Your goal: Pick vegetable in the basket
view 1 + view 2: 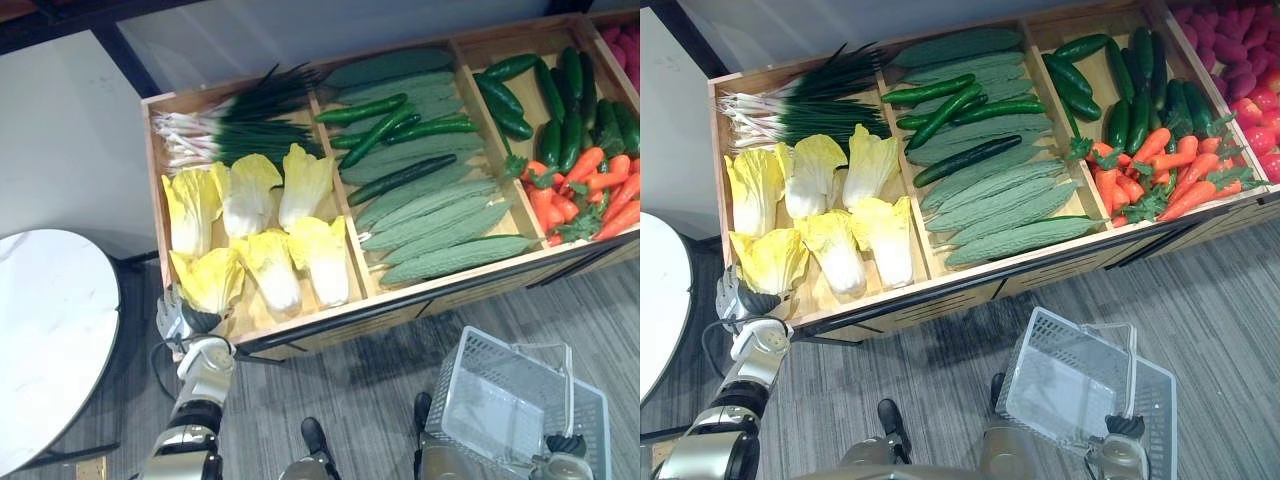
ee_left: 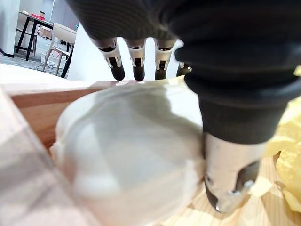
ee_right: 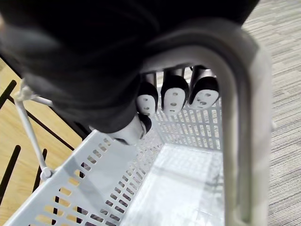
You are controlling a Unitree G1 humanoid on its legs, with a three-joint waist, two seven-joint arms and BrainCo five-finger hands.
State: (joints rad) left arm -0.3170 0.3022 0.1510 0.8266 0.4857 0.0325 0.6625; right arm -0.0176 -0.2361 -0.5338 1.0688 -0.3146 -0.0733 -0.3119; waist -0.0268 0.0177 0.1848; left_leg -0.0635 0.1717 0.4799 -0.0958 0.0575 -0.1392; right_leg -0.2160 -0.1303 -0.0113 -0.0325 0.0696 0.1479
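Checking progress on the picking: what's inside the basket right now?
Inside the basket only its bare mesh floor and walls show, no vegetable. The right hand, curled round the handle, hides part of the near end.

The left hand straddles a pale cabbage by the crate's wooden edge. Its straight fingers reach over the cabbage and its thumb lies against the side. Yellow leaves lie just beside the thumb. A chair stands well beyond.
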